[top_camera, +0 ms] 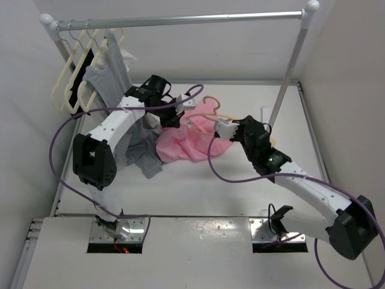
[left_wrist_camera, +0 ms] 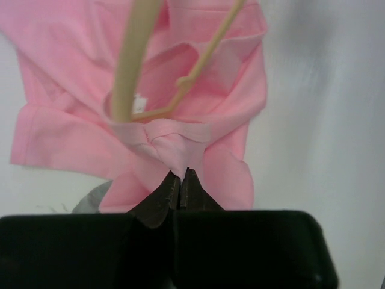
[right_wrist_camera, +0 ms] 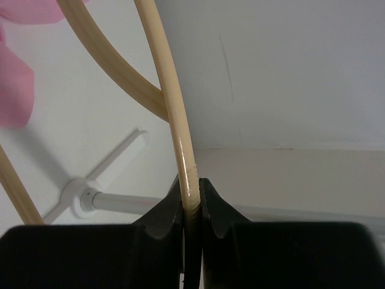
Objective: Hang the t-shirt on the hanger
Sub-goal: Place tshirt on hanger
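T-shirt (left_wrist_camera: 60, 138) collar pinched by left end effector (left_wrist_camera: 180, 176); hanger (left_wrist_camera: 133, 54) arm inside neck.

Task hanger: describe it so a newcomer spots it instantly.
Below the clothes rail, mid-table, lies the pink t-shirt. The hanger sits in its neck, pinched by the right gripper. It is peach-beige and alone, unlike the paler hangers bunched on the rail.

Here's the white-shelled left arm (top_camera: 114, 126) and right arm (top_camera: 313, 192), chunky black joints, purple cables (top_camera: 52, 150) looping off both, green light (top_camera: 274, 159) at the right wrist, left gripper (left_wrist_camera: 180, 176) and right gripper (right_wrist_camera: 191, 185) matte black.
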Controlling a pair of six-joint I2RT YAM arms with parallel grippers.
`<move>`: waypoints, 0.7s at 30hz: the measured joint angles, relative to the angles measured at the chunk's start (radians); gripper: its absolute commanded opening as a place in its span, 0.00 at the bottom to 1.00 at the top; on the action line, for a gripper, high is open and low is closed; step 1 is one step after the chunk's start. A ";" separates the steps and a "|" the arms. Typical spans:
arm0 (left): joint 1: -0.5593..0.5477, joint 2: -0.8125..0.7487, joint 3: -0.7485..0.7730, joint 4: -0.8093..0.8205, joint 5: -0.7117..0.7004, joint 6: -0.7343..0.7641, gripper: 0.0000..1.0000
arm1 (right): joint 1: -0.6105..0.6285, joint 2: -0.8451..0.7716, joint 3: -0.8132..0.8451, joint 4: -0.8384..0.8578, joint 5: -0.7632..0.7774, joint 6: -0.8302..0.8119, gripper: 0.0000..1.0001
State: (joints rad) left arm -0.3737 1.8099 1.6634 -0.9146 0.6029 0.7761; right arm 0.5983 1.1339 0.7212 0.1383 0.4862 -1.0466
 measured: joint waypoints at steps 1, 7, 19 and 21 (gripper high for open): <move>0.000 0.000 0.005 0.011 -0.016 -0.014 0.00 | 0.000 -0.019 -0.015 -0.005 0.000 0.013 0.00; 0.008 0.000 0.039 0.066 -0.075 -0.093 0.00 | 0.000 -0.141 -0.059 -0.042 -0.013 0.123 0.00; 0.008 0.000 0.136 0.066 0.003 -0.182 0.00 | 0.017 -0.170 -0.121 -0.042 -0.029 0.240 0.00; 0.008 0.000 0.159 0.061 0.021 -0.187 0.00 | 0.021 -0.170 -0.125 -0.040 -0.031 0.246 0.00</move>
State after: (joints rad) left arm -0.3653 1.8099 1.8221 -0.8532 0.6235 0.5896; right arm 0.6197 0.9642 0.5964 0.0982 0.4549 -0.8009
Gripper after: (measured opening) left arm 0.020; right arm 0.108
